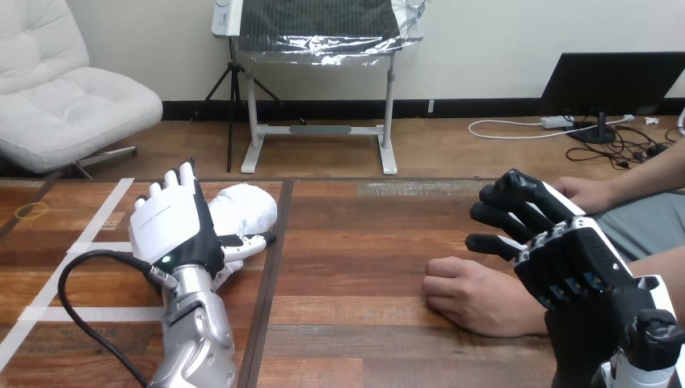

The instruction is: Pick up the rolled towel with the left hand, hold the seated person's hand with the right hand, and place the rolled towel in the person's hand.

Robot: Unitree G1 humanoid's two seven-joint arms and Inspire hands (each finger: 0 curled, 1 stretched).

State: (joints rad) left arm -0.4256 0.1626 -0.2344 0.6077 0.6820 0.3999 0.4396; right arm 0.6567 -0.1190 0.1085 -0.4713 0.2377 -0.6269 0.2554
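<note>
here our left hand (174, 222) is held roughly level, fingers straight, gripping nothing, just beside the rolled towel (246, 206) on the table (355, 242). our right hand (557, 250) hangs loosely open above the person's hand (472, 295), not clasping it.

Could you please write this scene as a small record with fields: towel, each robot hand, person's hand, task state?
rolled towel: white, lying on the table, partly behind the left hand
left hand: open, fingers straight, beside the towel; contact unclear
person's nearer hand: resting on the table, knuckles up
right hand: open, fingers relaxed, above that hand's wrist; no grip seen
task state: towel not yet lifted, not yet handed over
</note>
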